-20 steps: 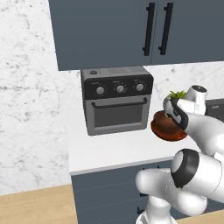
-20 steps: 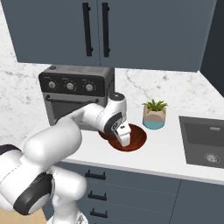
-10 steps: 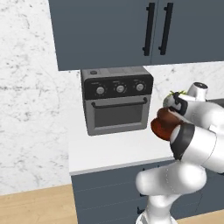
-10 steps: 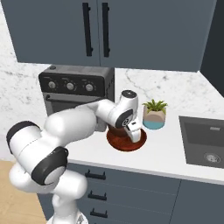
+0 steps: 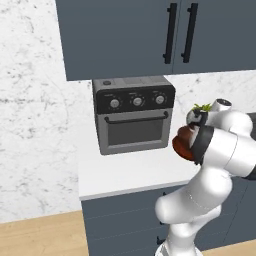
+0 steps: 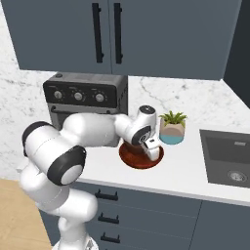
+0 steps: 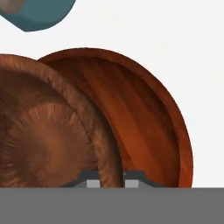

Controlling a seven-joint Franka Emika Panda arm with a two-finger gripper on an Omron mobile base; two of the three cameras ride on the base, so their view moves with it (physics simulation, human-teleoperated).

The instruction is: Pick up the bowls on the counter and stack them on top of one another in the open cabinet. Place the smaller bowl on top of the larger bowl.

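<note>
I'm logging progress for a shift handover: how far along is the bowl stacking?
Done: nothing stacked in a cabinet yet. In hand: the gripper is shut on the rim of the smaller bowl, over the larger bowl, which sits on the counter by the plant pot. Left: both bowls must go into the cabinet, small on large.

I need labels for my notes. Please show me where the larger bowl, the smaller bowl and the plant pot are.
larger bowl (image 7: 148,131): hand view, bare inner floor.
smaller bowl (image 7: 43,140): hand view, inner bottom.
plant pot (image 6: 172,133): right base view, front wall.
</note>
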